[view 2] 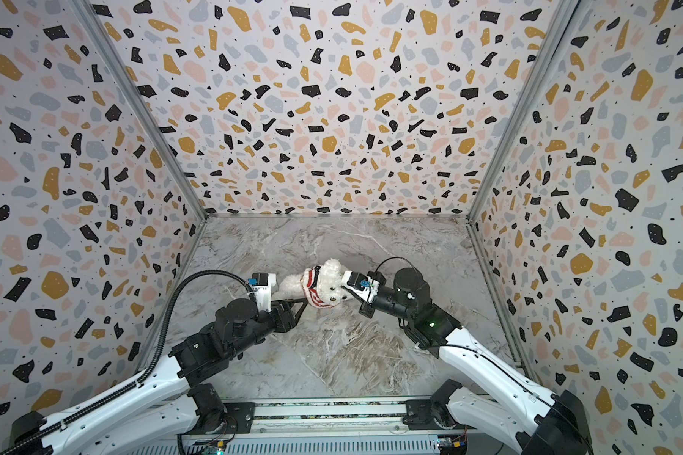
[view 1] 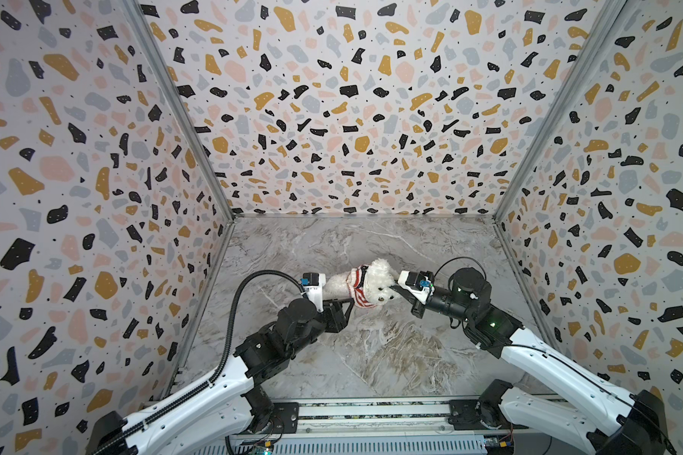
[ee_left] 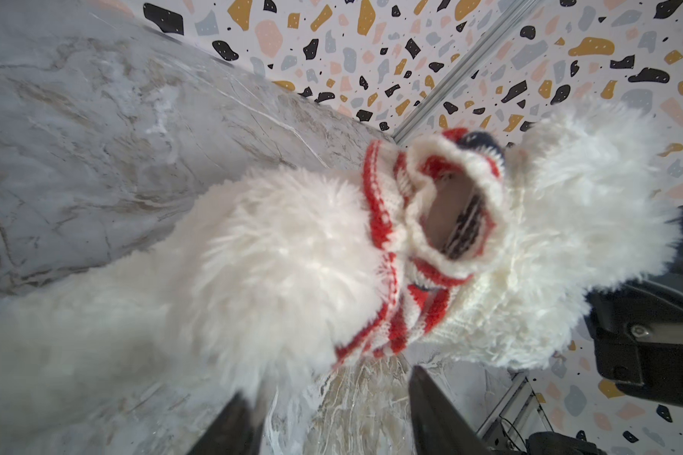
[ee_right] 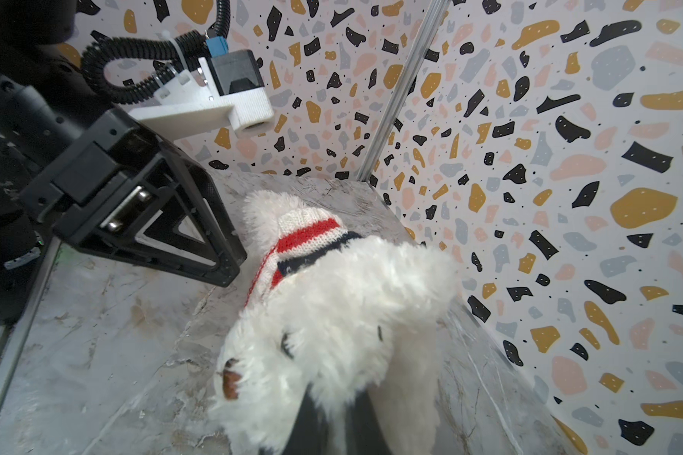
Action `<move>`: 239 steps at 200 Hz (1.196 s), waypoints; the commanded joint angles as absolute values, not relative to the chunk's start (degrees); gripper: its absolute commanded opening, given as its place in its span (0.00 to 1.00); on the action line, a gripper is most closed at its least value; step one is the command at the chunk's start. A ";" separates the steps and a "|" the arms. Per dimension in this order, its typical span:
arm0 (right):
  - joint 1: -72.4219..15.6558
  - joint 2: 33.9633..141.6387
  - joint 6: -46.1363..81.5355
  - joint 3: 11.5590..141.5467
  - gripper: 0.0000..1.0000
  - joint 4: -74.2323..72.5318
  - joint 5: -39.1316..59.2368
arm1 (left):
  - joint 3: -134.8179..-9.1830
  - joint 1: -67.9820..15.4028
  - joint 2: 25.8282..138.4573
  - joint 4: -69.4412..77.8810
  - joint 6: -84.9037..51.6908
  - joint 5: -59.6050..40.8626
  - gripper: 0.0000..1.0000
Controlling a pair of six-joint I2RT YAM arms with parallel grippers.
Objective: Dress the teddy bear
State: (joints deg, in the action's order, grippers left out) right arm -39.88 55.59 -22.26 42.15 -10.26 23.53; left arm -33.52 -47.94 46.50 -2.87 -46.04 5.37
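The right hand point(ee_right: 338, 402) grips the bear point(view 1: 379, 281) by its head; the left hand point(ee_left: 328, 384) stands open, empty, beside the striped top point(view 1: 359, 295).

The bear point(ee_left: 277, 252) is long, fluffy plush, matt; its top point(ee_left: 387, 220) is ribbed knit yarn. The table point(view 1: 371, 354) has a smooth marble-look finish with a slight sheen. The walls point(view 1: 332, 118) are matt printed sheet, the corner posts point(view 1: 182, 110) brushed metal. The camera mount point(ee_right: 198, 110) is white plastic, finely ridged.
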 commanded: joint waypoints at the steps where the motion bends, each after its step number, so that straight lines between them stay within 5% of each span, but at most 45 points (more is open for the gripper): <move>1: -40.12 54.84 -24.26 42.19 0.00 -15.27 22.90 | -32.53 -47.72 46.56 1.62 -47.82 2.89 0.63; 47: -40.08 53.71 -24.52 41.84 0.00 -14.83 24.17 | -32.53 -47.70 48.75 8.19 -47.34 6.39 0.41; 167: -40.23 52.43 -21.51 40.61 0.00 -17.20 24.04 | -31.61 -47.71 55.25 17.04 -47.15 5.80 0.22; 218: -40.26 51.39 -21.18 40.10 0.00 -16.96 22.16 | -30.87 -47.65 54.95 17.82 -47.44 6.61 0.00; 239: -40.25 50.40 -21.29 39.60 0.00 -16.69 21.14 | -30.28 -47.60 53.65 16.00 -47.37 8.24 0.00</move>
State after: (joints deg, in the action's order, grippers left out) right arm -39.99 52.95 -22.09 39.33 -13.34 22.37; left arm -31.33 -47.94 55.27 15.11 -47.66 6.52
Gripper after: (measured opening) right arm 0.085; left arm 0.055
